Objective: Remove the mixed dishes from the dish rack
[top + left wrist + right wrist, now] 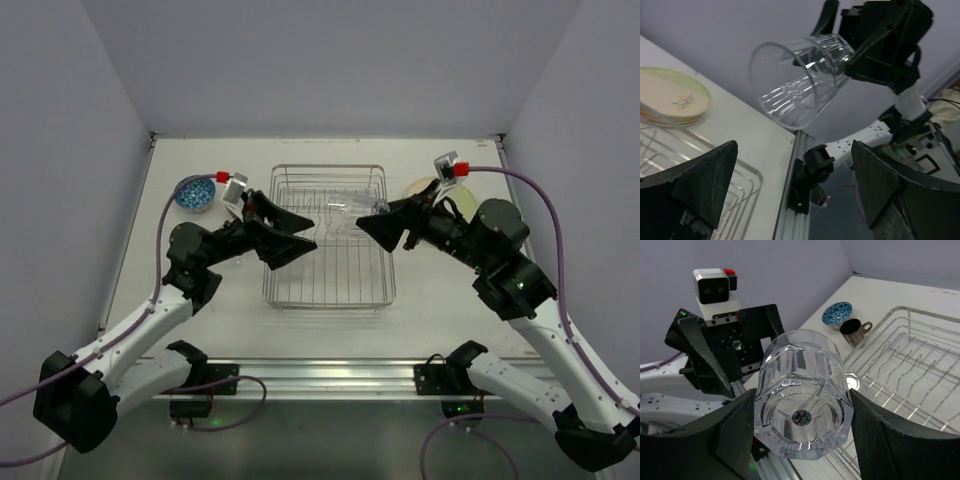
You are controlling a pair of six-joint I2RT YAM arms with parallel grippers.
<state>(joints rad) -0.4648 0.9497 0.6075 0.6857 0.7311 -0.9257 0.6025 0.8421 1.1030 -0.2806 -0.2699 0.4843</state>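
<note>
My right gripper (365,222) is shut on a clear glass (343,214) and holds it on its side above the silver dish rack (330,285). The glass (802,395) sits between the right fingers, its base toward that camera. My left gripper (312,233) is open and empty, facing the glass's mouth (800,82) with a small gap. The blue-patterned bowl (194,193) and the dark brown mug (855,332) stand on the table left of the rack. A stack of cream plates (440,190) lies right of the rack. Another glass is partly in view.
The rack's wire floor and prongs (910,365) lie below both grippers. The plate stack (670,97) sits beyond the rack's corner (740,175) in the left wrist view. Grey walls close the table's far and side edges. A metal rail (320,370) runs along the near edge.
</note>
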